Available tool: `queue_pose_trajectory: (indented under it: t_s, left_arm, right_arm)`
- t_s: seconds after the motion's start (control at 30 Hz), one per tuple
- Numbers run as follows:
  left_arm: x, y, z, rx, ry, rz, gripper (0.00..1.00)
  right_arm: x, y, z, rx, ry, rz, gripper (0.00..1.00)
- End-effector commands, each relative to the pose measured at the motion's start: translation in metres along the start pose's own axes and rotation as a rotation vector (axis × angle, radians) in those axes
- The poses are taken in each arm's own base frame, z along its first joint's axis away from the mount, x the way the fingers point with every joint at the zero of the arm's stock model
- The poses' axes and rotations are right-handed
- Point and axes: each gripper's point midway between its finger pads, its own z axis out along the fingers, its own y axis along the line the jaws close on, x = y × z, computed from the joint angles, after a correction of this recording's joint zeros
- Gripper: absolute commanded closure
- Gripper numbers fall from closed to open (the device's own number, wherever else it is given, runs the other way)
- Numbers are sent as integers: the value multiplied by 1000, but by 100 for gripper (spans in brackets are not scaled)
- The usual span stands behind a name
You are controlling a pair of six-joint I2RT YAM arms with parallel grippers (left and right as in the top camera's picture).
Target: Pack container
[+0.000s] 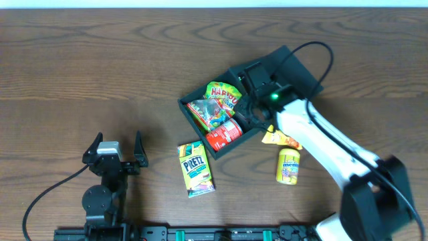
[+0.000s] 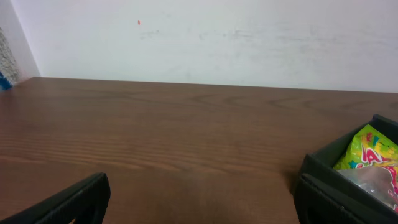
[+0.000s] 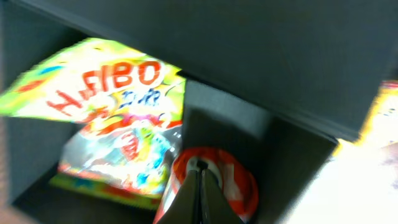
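The wooden table [image 1: 100, 60] is the biggest thing here. The container [image 1: 194, 127] sits on it, turned like a diamond. Its flat lid [image 1: 297, 70] lies open on the far right side.

The right arm [image 1: 321, 144] reaches over the container from the near right side. The right gripper [image 3: 199, 186] hangs inside the container, right over the red can [image 1: 224, 134]. Its two fingers are pressed together with nothing between them.

The left gripper [image 1: 115, 152] is well apart from the container, on the near left. Its fingers are spread wide and hold nothing.

Inside the container, a green Haribo bag [image 1: 224, 92] lies at the far side. A shiny candy bag [image 1: 208, 112] lies in the middle, and the red can is at the near corner.

Three snacks are outside. The Pretz box [image 1: 195, 169] lies just beside the container's near corner. Its long side points toward the container. I think either arm could reach it. The yellow bottle [image 1: 288, 166] and the yellow packet [image 1: 284, 139] are on the near right, so the right arm is closer to them.

The arm hides part of the yellow packet. The right wrist view is blurry, so I cannot tell if the fingers touch the can. The left wrist view shows only a corner of the container.
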Motion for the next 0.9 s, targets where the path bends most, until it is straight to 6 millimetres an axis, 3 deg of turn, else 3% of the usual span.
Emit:
queue_pose_trajectory:
  t_s: [0.0, 0.13, 0.2, 0.33, 0.4, 0.47, 0.87]
  left_arm:
    - [17, 2, 0, -7, 59, -5, 5]
    - [17, 2, 0, -7, 59, -5, 5]
    - [17, 2, 0, -7, 59, -5, 5]
    - [17, 2, 0, -7, 59, -5, 5]
    - [17, 2, 0, -7, 59, -5, 5]
    - [17, 2, 0, -7, 59, -5, 5]
    - [17, 2, 0, -7, 59, -5, 5]
  right_arm:
    - [-7, 1, -28, -26, -55, -11, 98]
    - [-1, -19, -40, 36, -45, 62, 97]
    - [6, -29, -41, 78, -17, 83, 76]
    - [12, -39, -40, 117, 6, 107, 71]
    - [12, -40, -38, 117, 4, 115, 53]
    - [12, -43, -33, 120, 3, 146, 44]
    - [19, -50, -1, 143, 24, 221, 44]
